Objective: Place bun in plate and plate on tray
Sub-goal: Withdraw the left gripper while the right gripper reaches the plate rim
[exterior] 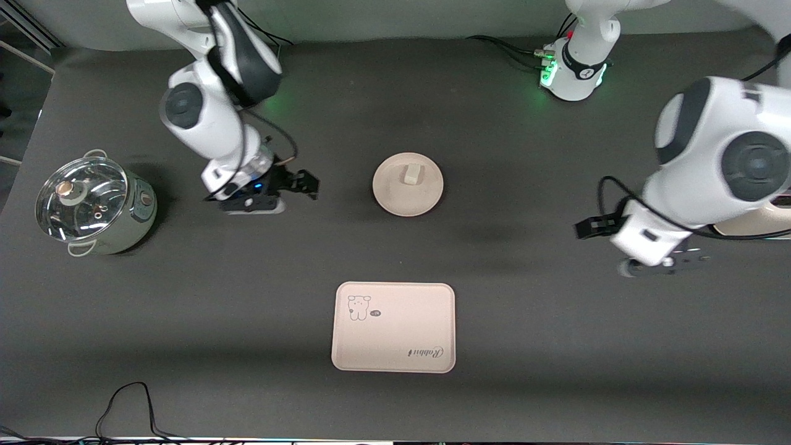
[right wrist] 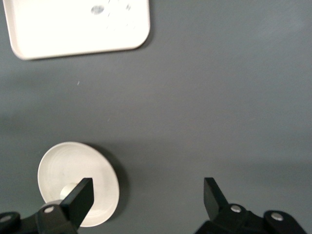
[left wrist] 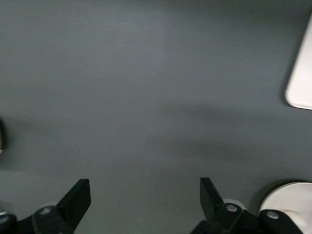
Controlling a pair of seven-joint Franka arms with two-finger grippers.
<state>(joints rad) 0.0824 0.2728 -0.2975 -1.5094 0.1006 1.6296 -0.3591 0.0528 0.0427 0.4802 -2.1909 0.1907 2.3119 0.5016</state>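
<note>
The small off-white bun (exterior: pixel 410 175) sits in the round cream plate (exterior: pixel 408 201) at mid table. The cream tray (exterior: pixel 393 346) with the animal drawing lies nearer to the front camera than the plate, with nothing on it. My right gripper (exterior: pixel 254 210) is open and empty over bare table, beside the plate toward the right arm's end. Its wrist view shows the plate (right wrist: pixel 97 170) by one finger and the tray (right wrist: pixel 58 34). My left gripper (exterior: pixel 664 264) is open and empty over bare table toward the left arm's end. Its wrist view (left wrist: pixel 145 195) shows a tray corner (left wrist: pixel 302 73).
A metal pot with a glass lid (exterior: pixel 93 207) stands at the right arm's end of the table. A cream object (exterior: pixel 760 225) lies partly hidden under the left arm. Cables (exterior: pixel 123 408) lie along the table's front edge.
</note>
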